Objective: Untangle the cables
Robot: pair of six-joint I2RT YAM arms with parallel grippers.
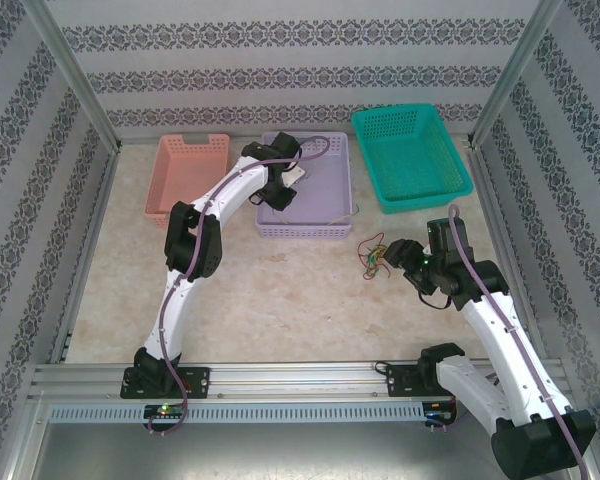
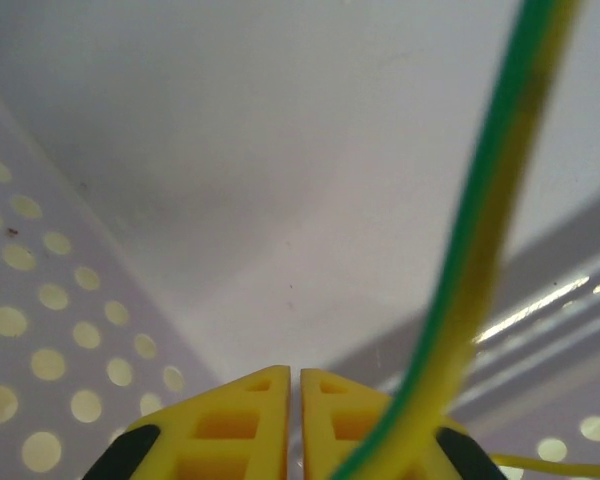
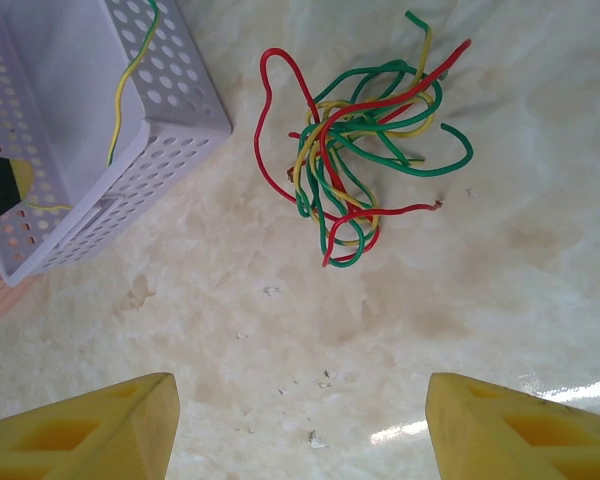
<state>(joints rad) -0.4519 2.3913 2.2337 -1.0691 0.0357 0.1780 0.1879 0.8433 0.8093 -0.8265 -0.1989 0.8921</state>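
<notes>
Right claw partly open; cables look light, floppy, snag-prone: I'd pinch free red end, frame center-right. Left claw shut beside green-yellow cable.

Top camera looks down from behind; left wrist close inside the lilac basket; right wrist sees its corner.

a: where's the tangle?
b: the cable knot lies flat on the table, near the lavender basket. red, green and yellow wires are looped through one another, with loose ends sticking out.
a: any apart from it?
b: one green-and-yellow cable, gently curved, running up inside that basket.
</notes>
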